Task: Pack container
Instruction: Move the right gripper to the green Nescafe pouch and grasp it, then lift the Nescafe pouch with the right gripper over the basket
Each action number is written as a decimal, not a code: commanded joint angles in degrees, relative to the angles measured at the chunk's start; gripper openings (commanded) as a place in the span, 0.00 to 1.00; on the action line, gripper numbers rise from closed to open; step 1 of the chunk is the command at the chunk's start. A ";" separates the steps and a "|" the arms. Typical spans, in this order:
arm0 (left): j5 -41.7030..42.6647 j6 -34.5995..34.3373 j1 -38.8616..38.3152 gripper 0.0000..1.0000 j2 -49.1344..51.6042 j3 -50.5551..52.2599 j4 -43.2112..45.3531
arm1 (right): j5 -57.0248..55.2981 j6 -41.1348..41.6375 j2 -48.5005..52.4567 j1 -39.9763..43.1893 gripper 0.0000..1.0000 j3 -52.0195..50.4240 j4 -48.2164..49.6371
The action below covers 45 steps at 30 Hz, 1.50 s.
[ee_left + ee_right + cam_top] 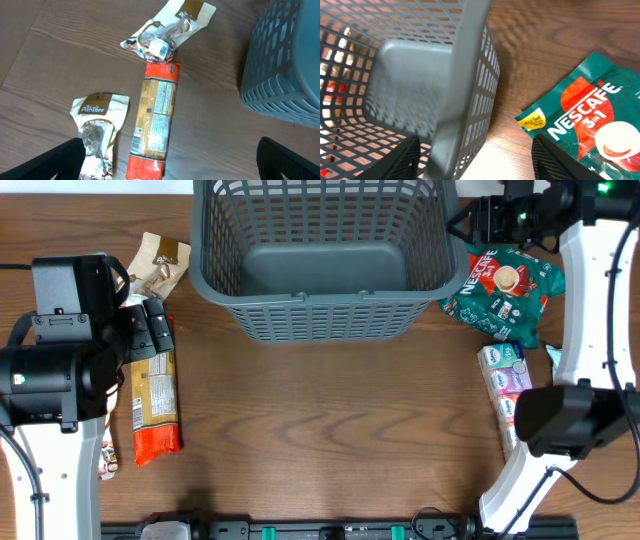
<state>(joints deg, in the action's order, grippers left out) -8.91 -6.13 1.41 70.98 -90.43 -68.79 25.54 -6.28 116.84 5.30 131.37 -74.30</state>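
The container (pixel 325 300) sits at 12 o'clock on the table (pixel 330 430). It is a big grey basket with holes in its sides, and there is nothing in it. So I think the packing is only at its start, at the step of picking up a first thing.

The left tool (pixel 171 142) hangs at 9 o'clock with its two fingers spread wide and nothing in them. Right under it lies a long orange packet (pixel 155 120), pointing from 12 to 6. A crumpled cream bag (pixel 170 27) touches the packet's far end. Another cream bag (pixel 97 130) lies just beside the packet.

The right tool (pixel 476 142) is up at 1 o'clock. Its fingers are part open, and it holds nothing. The container's side wall is between the two fingers, but the view is blurry, so I cannot tell if they touch it. A green coffee packet (pixel 505 285) lies just beside that wall, at 2 o'clock. Some small white packs (pixel 508 380) lie at 3 o'clock.

I guess the right tool goes next. It needs to drop down, pinch the green coffee packet, lift it, and carry it over the rim toward 12 o'clock. The packet is wide, so it may droop or catch on the rim.
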 commanded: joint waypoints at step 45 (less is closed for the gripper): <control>0.79 0.55 0.28 0.99 -0.15 0.44 -2.14 | -6.99 5.92 19.28 20.06 0.99 -0.04 -6.93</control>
<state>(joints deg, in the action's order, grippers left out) -8.88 -6.11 1.41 70.98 -90.43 -70.63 17.28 1.04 133.99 25.02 131.39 -81.84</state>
